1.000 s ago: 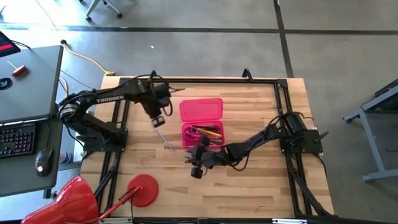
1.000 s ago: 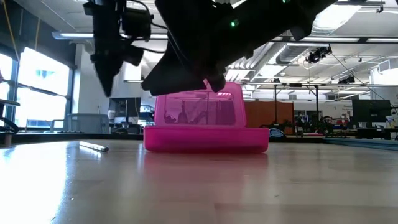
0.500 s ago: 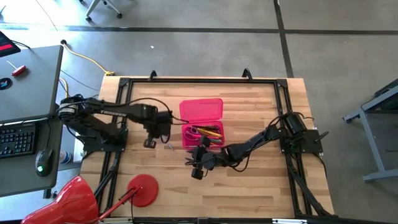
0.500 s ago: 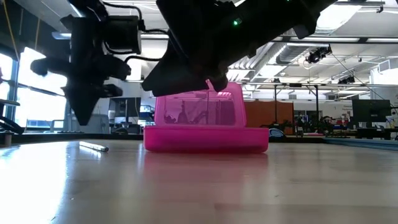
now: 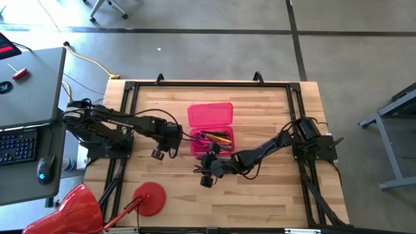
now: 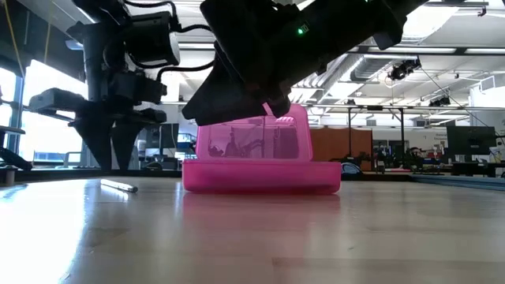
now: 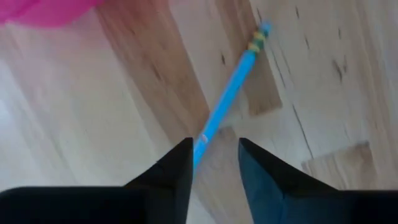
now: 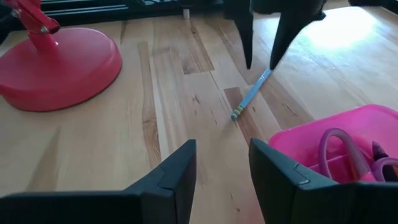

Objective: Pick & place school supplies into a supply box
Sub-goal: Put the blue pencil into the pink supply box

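Observation:
The pink supply box (image 5: 195,148) stands open at the table's middle, lid (image 5: 210,115) tipped toward the far edge. Inside lie school supplies: purple scissors (image 8: 339,146) and several pencils (image 5: 223,138). A blue pencil (image 7: 230,87) lies flat on the wood just left of the box. My left gripper (image 7: 214,155) hangs over it, open, fingers pointing down; one end of the pencil runs in between the fingertips. Whether they touch it I cannot tell. My right gripper (image 8: 221,155) hovers open near the box's near side, with nothing between its fingers.
A red round disc with a stick handle (image 5: 148,198) sits near the table's front left; another red object (image 5: 78,208) lies beyond the corner. A dark frame (image 5: 127,117) runs around the tabletop. Bare wood lies right of the box.
My left gripper has gone from beside the box lid toward the table's near edge and down over the blue pencil, and its fingers have opened. The pencil and box have stayed in place.

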Controlling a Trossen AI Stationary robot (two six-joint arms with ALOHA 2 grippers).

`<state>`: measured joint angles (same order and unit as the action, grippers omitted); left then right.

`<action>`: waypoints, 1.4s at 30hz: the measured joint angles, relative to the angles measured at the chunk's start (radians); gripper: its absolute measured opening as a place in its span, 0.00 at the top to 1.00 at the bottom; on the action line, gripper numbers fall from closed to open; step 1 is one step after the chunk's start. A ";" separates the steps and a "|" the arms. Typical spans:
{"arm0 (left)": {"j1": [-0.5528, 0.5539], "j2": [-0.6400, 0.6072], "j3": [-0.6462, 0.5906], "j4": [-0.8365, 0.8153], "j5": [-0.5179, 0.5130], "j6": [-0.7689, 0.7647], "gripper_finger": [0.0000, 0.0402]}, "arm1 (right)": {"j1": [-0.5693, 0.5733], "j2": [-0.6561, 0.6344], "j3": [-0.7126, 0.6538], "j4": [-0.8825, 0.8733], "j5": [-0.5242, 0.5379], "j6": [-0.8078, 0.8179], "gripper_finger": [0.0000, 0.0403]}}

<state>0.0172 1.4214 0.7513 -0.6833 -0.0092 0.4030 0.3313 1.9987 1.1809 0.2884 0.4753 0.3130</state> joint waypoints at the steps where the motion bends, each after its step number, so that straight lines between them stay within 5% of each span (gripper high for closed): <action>1: 0.000 0.014 0.001 0.013 0.005 0.003 0.59 | 0.000 0.000 0.000 0.000 0.000 0.000 0.69; 9: 0.002 0.141 0.004 0.059 0.005 0.022 0.61 | 0.002 -0.001 0.000 -0.016 -0.003 0.001 0.69; 24: -0.004 0.148 0.006 0.077 0.059 -0.025 0.90 | 0.002 -0.001 0.000 -0.023 -0.003 0.001 0.69; 42: -0.067 0.161 0.029 0.146 0.107 -0.134 0.85 | 0.002 -0.001 0.000 -0.022 -0.009 0.001 0.69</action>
<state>-0.0497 1.5822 0.7799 -0.5377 0.0978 0.2692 0.3328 1.9976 1.1812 0.2661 0.4668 0.3141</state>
